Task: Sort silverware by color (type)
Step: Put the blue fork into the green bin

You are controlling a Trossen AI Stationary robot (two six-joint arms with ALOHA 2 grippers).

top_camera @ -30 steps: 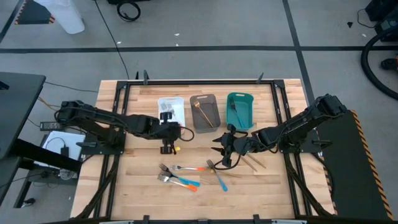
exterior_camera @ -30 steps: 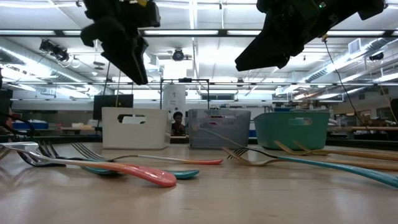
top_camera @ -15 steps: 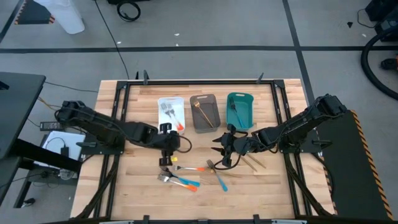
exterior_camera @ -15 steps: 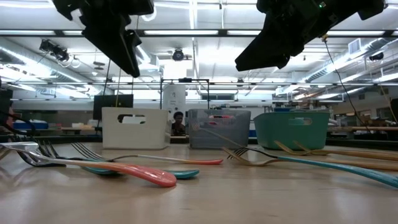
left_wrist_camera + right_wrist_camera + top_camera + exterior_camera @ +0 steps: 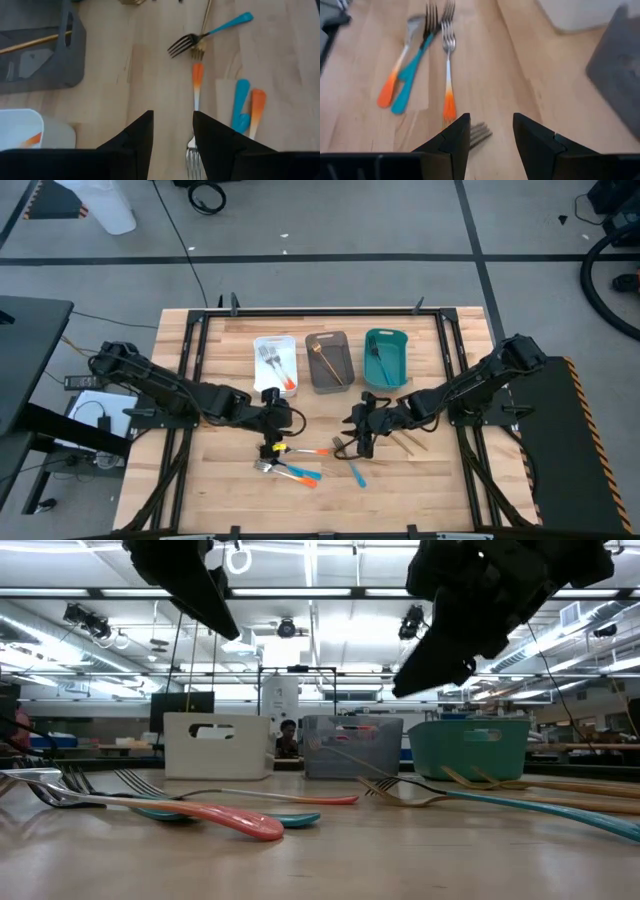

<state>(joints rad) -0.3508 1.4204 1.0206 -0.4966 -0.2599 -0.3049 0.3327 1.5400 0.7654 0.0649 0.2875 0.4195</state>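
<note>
Loose silverware lies flat on the wooden table: an orange-handled fork (image 5: 305,451), forks with orange and blue handles (image 5: 290,472), a blue-handled fork (image 5: 355,471) and gold pieces (image 5: 405,442). My left gripper (image 5: 271,444) hangs open above the orange-handled fork's head (image 5: 192,155), touching nothing. My right gripper (image 5: 357,444) hangs open above fork tines (image 5: 479,134) near the blue-handled fork. Both grippers are clear of the table in the low view, left gripper (image 5: 222,625) and right gripper (image 5: 440,675).
Three bins stand in a row at the far side: white bin (image 5: 262,370) with orange-handled forks, grey bin (image 5: 343,345) with a gold piece, teal bin (image 5: 401,350) with a blue-handled one. The table's black frame rails run along both sides.
My left gripper has swung from beside the white bin toward the table's near edge, over the loose silverware, rolling as it went. My right gripper has sunk a little toward the table and tipped. Both have stayed open. No silverware on the table has moved.
</note>
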